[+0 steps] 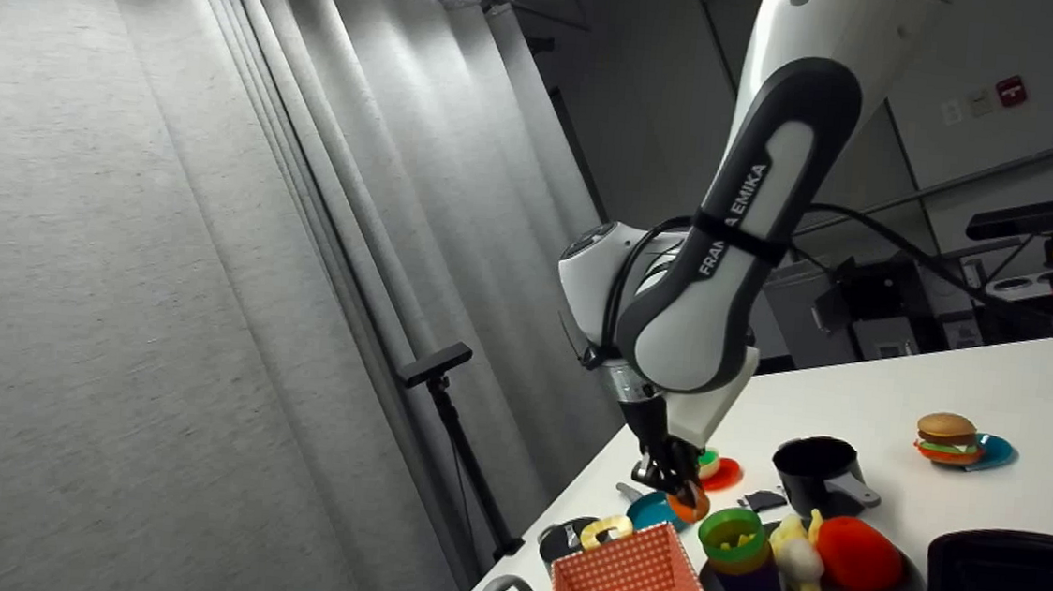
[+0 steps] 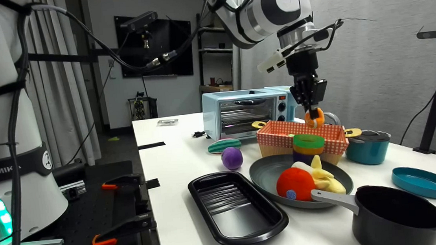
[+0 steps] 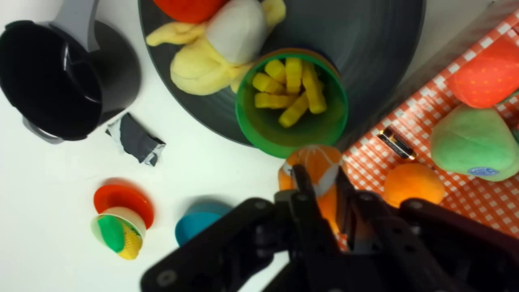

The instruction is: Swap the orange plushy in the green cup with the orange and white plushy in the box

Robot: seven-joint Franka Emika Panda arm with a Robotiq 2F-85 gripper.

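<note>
My gripper (image 3: 320,170) is shut on the orange and white plushy (image 3: 314,160), its two dark fingers pressing the sides. The plushy hangs in the air, and in the wrist view it overlaps the near rim of the green cup (image 3: 247,117). That cup tops a stack of coloured cups on a dark plate and holds several yellow sticks. In the red-and-white checked box (image 2: 282,130) lies the orange plushy (image 3: 413,182), partly covered by a gripper link in the wrist view. In an exterior view the held plushy (image 1: 689,504) is above the table, beyond the box.
The dark plate (image 2: 262,178) also carries a red round toy (image 2: 295,183) and a yellow-white plushy (image 2: 327,180). Near it stand a black pot (image 2: 400,221), a black tray (image 2: 237,211) and a blue pan (image 2: 422,183). A green plushy (image 3: 472,142) and a battery (image 3: 396,142) share the box.
</note>
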